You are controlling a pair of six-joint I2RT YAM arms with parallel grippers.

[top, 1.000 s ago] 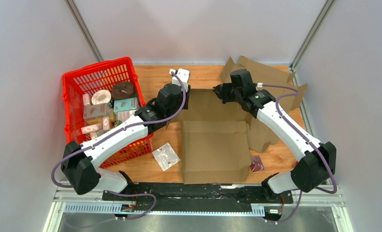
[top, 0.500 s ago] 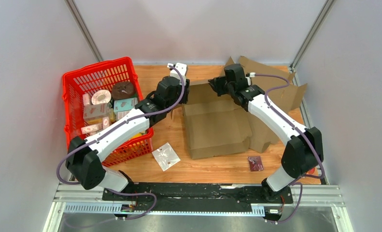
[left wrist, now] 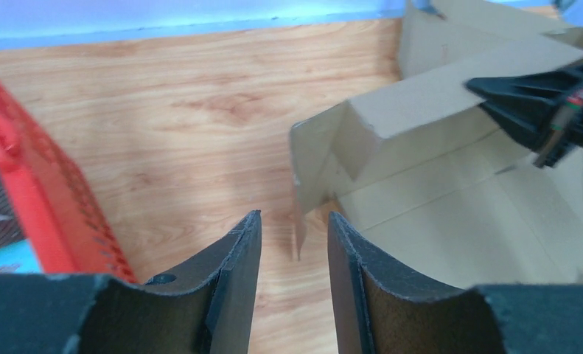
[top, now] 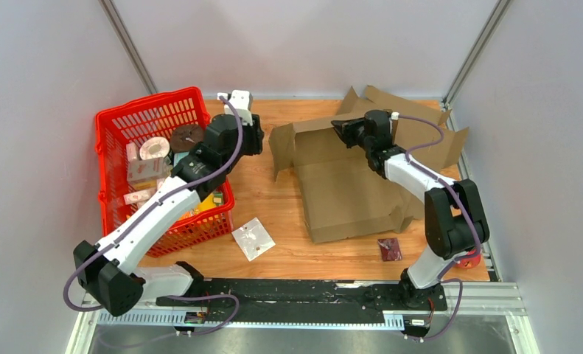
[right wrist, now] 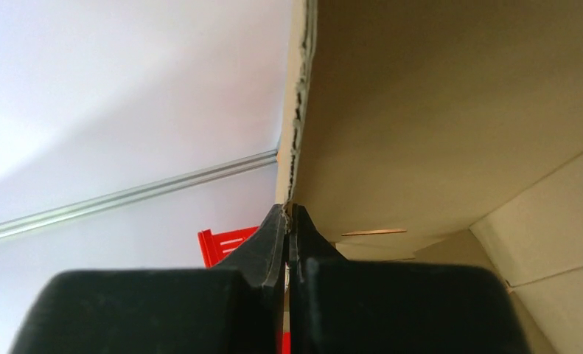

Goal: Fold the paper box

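Held: right jaws pinched the box point(top: 347, 192) by its rear wall point(top: 314, 136) | left jaws stood spread, empty, near the corner flap point(left wrist: 314, 158) | likely best: keep wall upright, fold flap inward.

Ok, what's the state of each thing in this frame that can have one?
cardboard box: partly folded, far wall raised, base flat.
right gripper: shut on the box's raised wall.
left gripper: open, empty.
red basket: upright, filled with goods.
clear packet: lying flat.
dark red packet: lying flat.
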